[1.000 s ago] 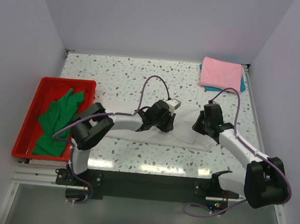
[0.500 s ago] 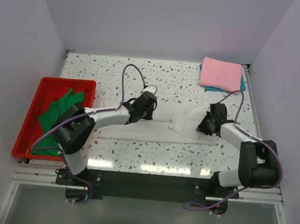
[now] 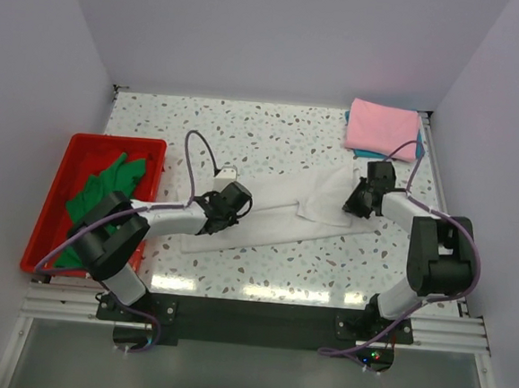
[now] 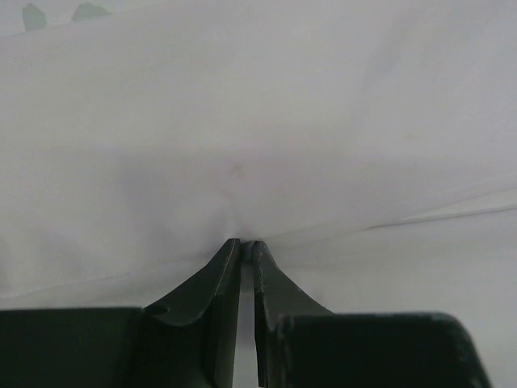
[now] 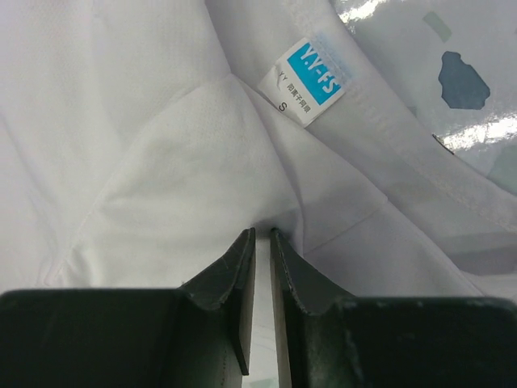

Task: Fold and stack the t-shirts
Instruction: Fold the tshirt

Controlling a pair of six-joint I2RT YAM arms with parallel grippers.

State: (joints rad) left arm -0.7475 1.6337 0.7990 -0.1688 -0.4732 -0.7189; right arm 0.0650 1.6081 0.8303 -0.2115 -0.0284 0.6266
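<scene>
A large white t-shirt (image 3: 280,215) lies stretched across the middle of the table in a long, slanted band. My left gripper (image 3: 236,201) sits at its left part, and in the left wrist view the gripper (image 4: 246,242) is shut on a pinch of white cloth (image 4: 242,121). My right gripper (image 3: 361,200) is at the shirt's right end. In the right wrist view this gripper (image 5: 262,233) is slightly open on a fold of the white shirt (image 5: 161,162), just below its neck label (image 5: 311,81). A folded pink t-shirt (image 3: 382,127) rests on a teal one (image 3: 420,145) at the far right corner.
A red tray (image 3: 68,165) at the left table edge holds a crumpled green t-shirt (image 3: 106,200). Purple cables loop above both wrists. Walls close in the table on the left, back and right.
My left gripper has moved left and closer along the shirt and closed on it. My right gripper has shifted slightly toward the back.
</scene>
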